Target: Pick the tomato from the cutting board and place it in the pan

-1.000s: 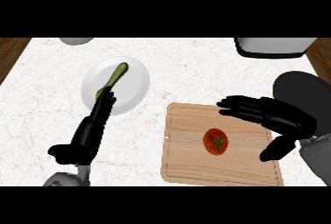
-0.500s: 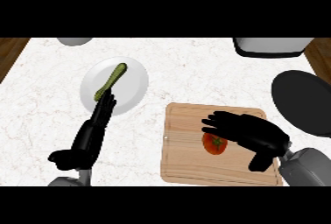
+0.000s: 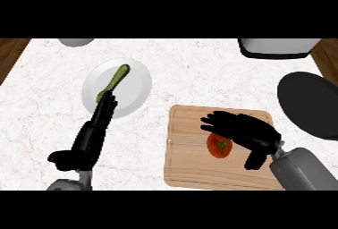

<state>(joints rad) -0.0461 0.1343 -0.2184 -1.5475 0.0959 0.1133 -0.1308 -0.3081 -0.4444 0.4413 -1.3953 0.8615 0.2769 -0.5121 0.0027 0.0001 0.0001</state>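
Tomato [image 3: 219, 147], red and round, lies on the wooden board [image 3: 191, 165], partly under the right hand [image 3: 246, 130], whose fingers spread over it. Dark round pan [image 3: 311, 103] sits empty at right. White plate [image 3: 137, 82] holds a green cucumber [image 3: 119, 77]. Left hand [image 3: 100, 120] reaches straight-fingered to the cucumber on the plate.

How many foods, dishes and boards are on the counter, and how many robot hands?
Foods: 2, the tomato and a green vegetable
Plates: 1, the white plate
Pans: 1, the dark pan
Boards: 1, the cutting board
Hands: 2, the left hand and the right hand
Total: 7
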